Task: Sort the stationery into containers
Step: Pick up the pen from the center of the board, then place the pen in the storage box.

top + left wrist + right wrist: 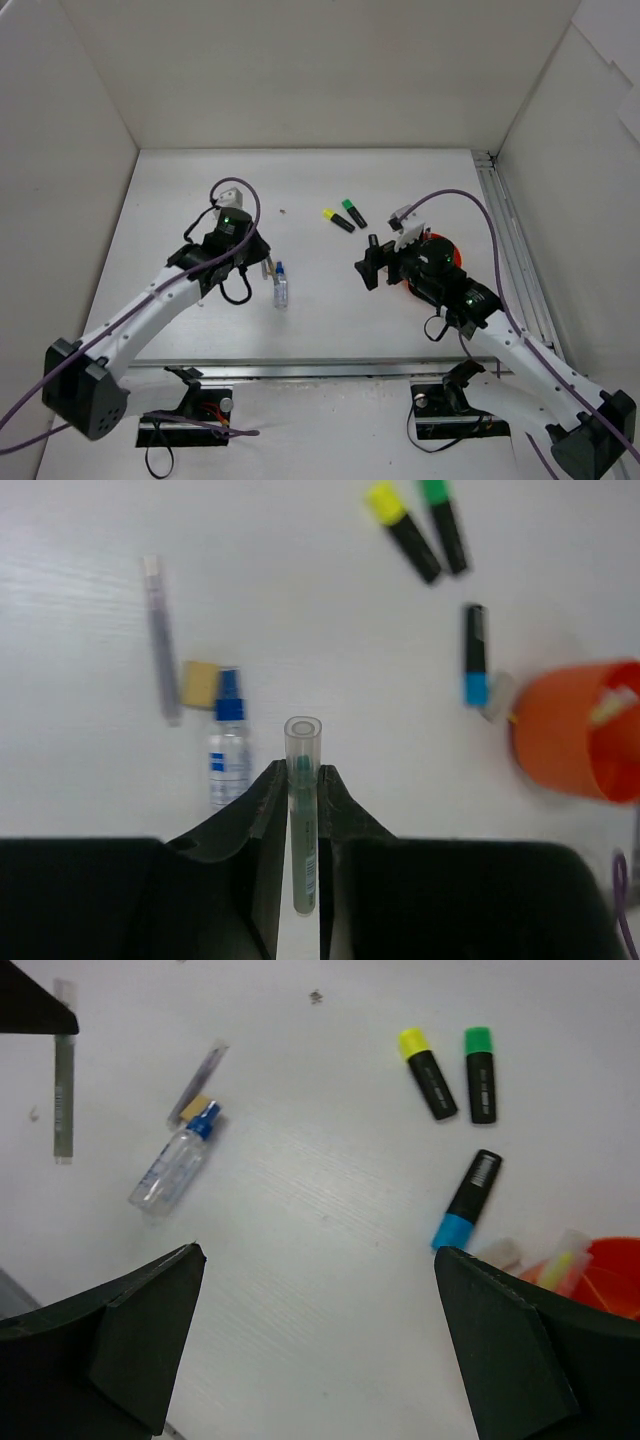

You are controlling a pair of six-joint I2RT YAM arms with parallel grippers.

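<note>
The left gripper (303, 775) has its jaws closed on a thin clear plastic pen with a greenish core (303, 742), held above the white table (330, 610). The pen's long axis runs crosswise to the fingers, and its open round end points up, toward the wrist camera.

In the left wrist view, the round orange-red plastic pot (570, 742) lies ahead and off to the right of the jaws, well apart from them. It already holds a few pale items. In the overhead view, the pot sits mostly hidden beneath the right arm's wrist.

The right gripper (318, 1252) is nearer the pot, but its jaws are spread wide and hold nothing.

To reach the pot, the pen likely needs to travel right and end up tip-down over the rim.
</note>
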